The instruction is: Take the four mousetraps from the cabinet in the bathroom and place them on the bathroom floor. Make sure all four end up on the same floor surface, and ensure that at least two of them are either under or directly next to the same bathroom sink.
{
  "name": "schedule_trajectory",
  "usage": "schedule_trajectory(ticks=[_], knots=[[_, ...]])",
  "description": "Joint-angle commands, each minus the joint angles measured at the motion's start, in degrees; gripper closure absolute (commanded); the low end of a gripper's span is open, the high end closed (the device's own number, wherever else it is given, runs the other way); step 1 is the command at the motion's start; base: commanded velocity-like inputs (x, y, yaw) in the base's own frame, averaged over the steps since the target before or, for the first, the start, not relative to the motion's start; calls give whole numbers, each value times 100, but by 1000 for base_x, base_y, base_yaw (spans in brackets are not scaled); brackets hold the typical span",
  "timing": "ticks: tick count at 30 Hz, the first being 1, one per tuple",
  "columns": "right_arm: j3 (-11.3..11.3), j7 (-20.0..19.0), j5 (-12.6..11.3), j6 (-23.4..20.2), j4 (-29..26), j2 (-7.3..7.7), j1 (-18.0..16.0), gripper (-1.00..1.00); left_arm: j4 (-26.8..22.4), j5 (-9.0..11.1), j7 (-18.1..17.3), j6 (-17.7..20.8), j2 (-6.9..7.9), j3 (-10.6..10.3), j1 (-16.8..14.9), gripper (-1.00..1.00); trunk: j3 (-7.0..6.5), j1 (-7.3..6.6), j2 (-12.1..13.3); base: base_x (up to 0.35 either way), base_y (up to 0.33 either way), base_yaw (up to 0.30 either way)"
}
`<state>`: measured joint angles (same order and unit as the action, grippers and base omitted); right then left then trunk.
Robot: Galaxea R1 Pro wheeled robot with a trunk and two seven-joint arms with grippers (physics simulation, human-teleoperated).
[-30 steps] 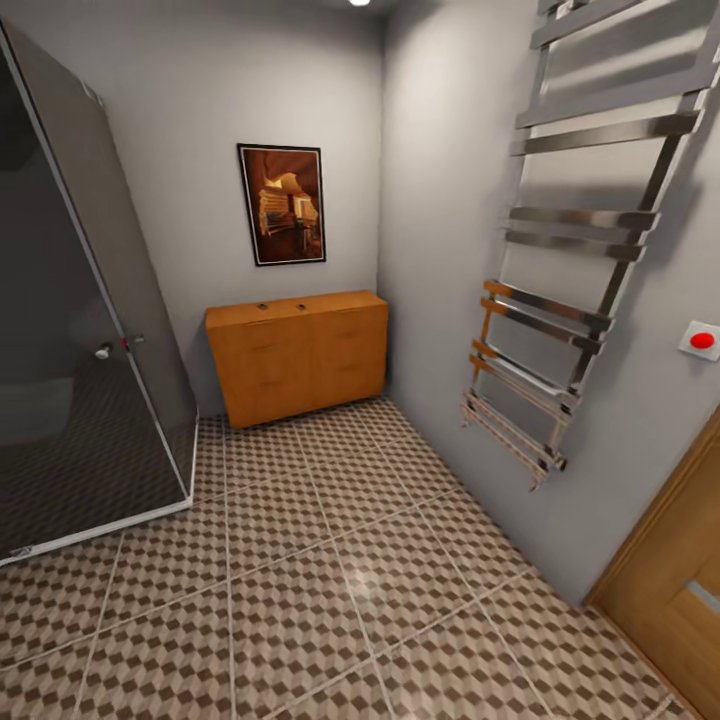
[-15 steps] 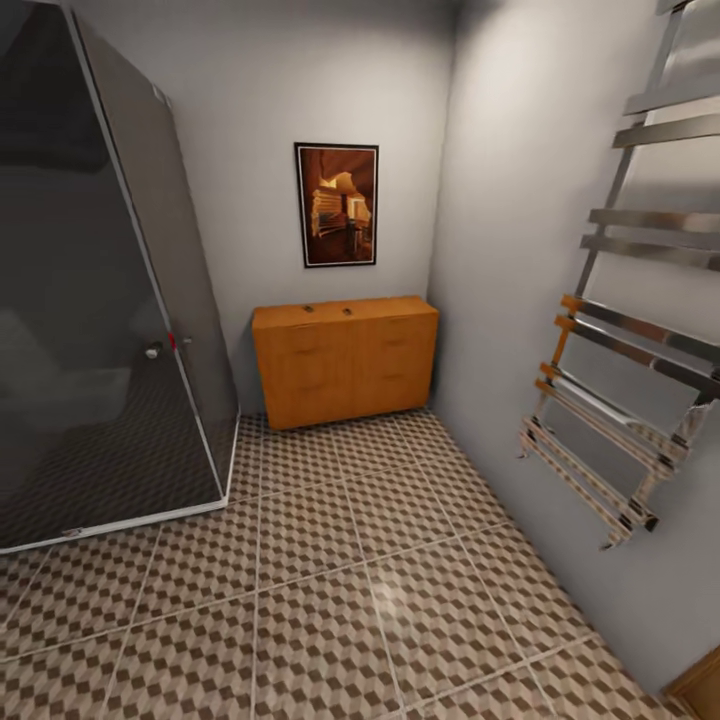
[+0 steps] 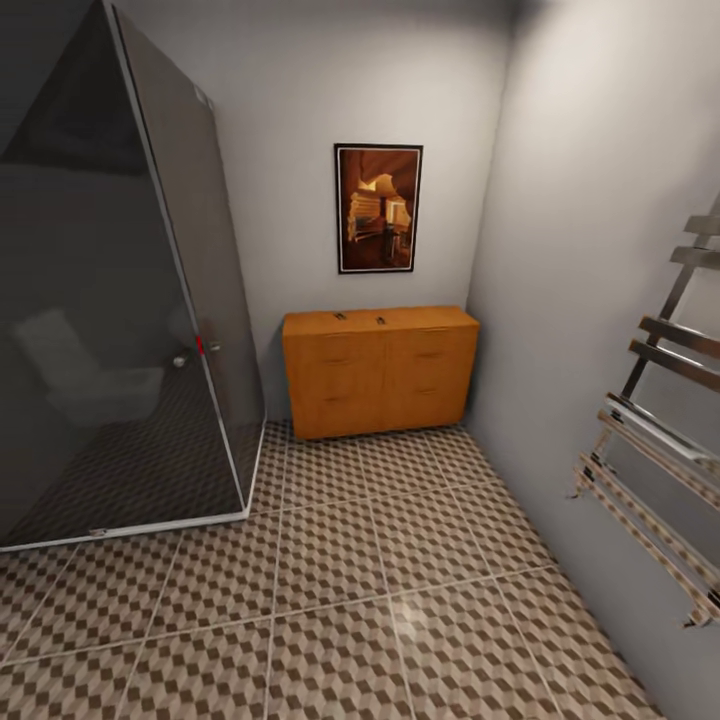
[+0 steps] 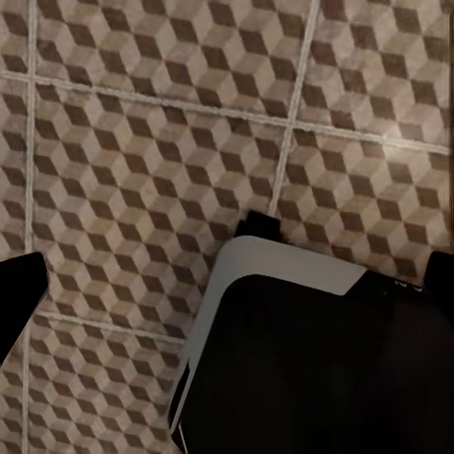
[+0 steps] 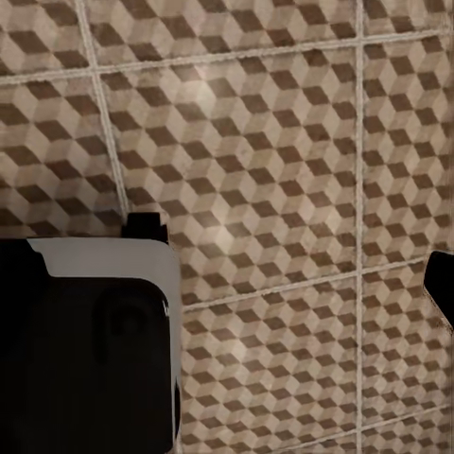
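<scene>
Cabinet (image 3: 380, 370) is standing against the far wall in the corner, drawers closed, under a framed picture (image 3: 378, 208). Two small dark items are lying on its top, too small to identify; whether they are mousetraps, cannot tell. Glass shower enclosure (image 3: 110, 300) is sitting to the cabinet's left, chrome towel rail (image 3: 660, 450) hanging on the right wall. Bathroom floor (image 3: 400, 590) is spreading across the foreground. Both wrist cameras are looking down at floor tiles past the robot's dark base (image 4: 312, 369). Left tool and right tool: dark finger edges are showing at frame margins, apparently spread wide, pinching nothing.
</scene>
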<state>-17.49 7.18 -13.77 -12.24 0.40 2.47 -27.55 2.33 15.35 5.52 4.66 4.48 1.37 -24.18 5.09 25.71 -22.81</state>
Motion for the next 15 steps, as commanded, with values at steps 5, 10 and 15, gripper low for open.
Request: schedule_trajectory(ticks=[5, 10, 15], knots=[[-61, 12, -53, -15, 4, -1, -5, -100, 7, 21, 10, 9, 0, 12, -8, -100, -28, 7, -11, 336, 0, 37], [-66, 12, -53, -15, 4, -1, -5, -100, 8, 21, 10, 9, 0, 12, -10, -100, -71, 7, -11, 336, 0, 13], [-69, 12, -55, -15, 4, -1, -5, -100, 7, 21, 10, 9, 0, 12, -9, -100, -114, 7, -11, 336, 0, 5]])
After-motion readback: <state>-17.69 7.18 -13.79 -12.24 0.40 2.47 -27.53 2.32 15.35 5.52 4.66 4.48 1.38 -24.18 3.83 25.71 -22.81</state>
